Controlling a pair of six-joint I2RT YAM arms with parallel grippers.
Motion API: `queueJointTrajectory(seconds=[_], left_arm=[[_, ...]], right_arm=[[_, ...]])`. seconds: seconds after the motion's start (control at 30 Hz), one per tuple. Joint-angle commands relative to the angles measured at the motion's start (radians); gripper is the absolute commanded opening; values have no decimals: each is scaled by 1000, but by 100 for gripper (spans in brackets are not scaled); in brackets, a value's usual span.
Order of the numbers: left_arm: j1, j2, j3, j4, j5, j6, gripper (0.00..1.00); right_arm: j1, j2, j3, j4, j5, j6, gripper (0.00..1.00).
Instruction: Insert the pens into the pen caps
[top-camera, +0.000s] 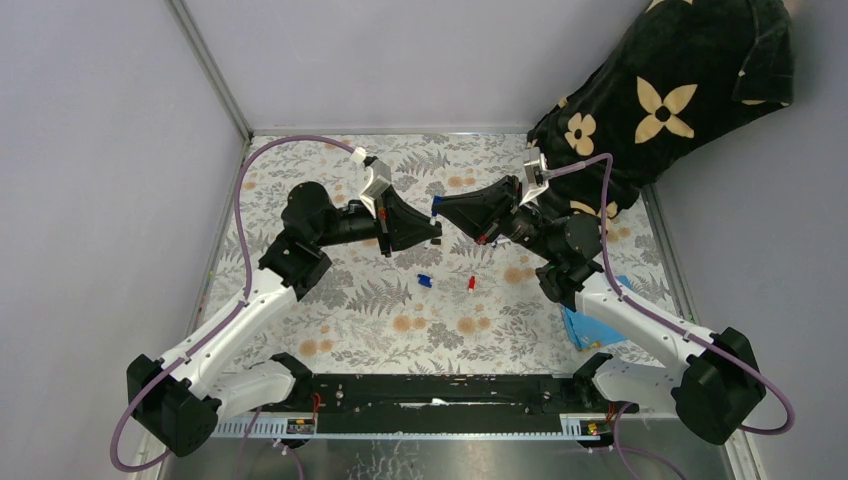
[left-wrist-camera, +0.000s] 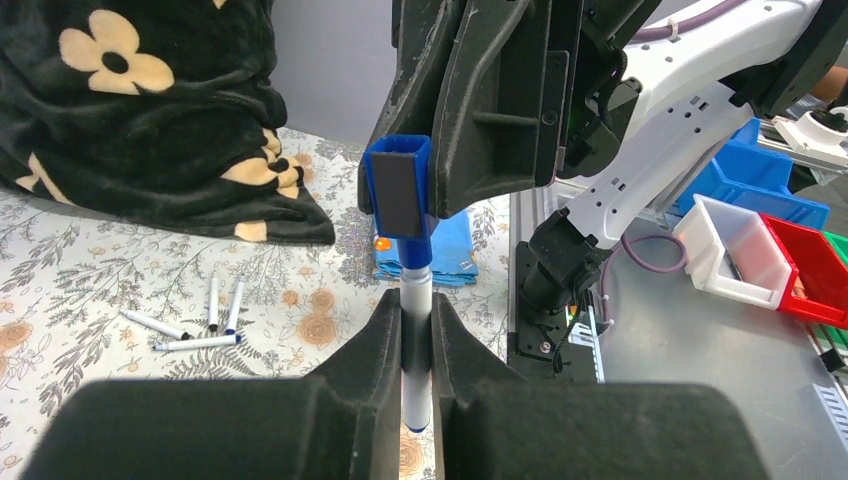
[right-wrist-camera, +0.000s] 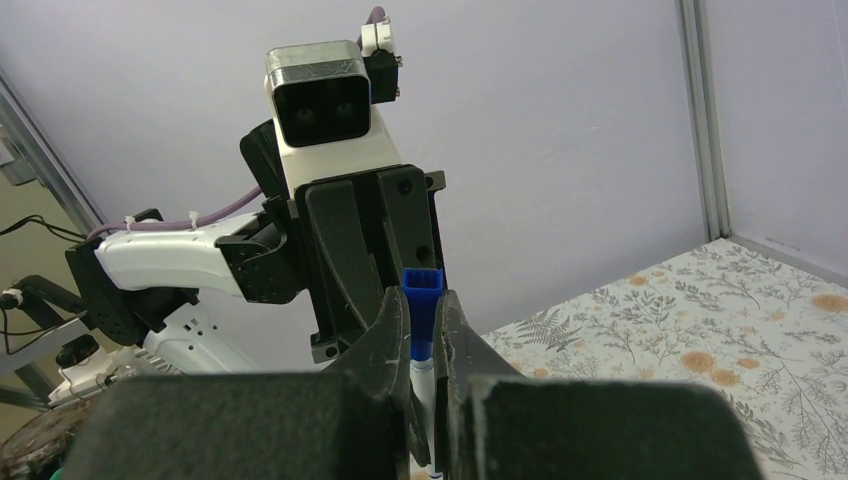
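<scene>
Above table (top-camera: 340, 325) centre, pen (left-wrist-camera: 417, 330) touching blue cap (left-wrist-camera: 400, 195)

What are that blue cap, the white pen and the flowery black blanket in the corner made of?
The blue cap looks like moulded plastic: smooth, slightly glossy, crisp square edges. The white pen seems plastic too, its barrel smooth with a faint sheen. The black flowered throw appears to be soft fleece or plush: matte, fuzzy, lying in folds.
</scene>
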Motion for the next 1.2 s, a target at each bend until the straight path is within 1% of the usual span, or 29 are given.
queueJointTrajectory(seconds=[0.0,0.63,0.97,1.17], left_arm=[[-3,-15,-10,46,-17,4,0],[-2,-23,-20,66,-64,-25,0],[1,-24,-20,70,-98,-35,0],[17,-27,-16,70,-110,-35,0]], right_arm=[[-2,2,21,29,-29,-2,0],[-2,7,-14,-1,-48,-34,0],[-2,41,-18,0,-117,-37,0],[-2,58,-10,-48,-171,-37,0]])
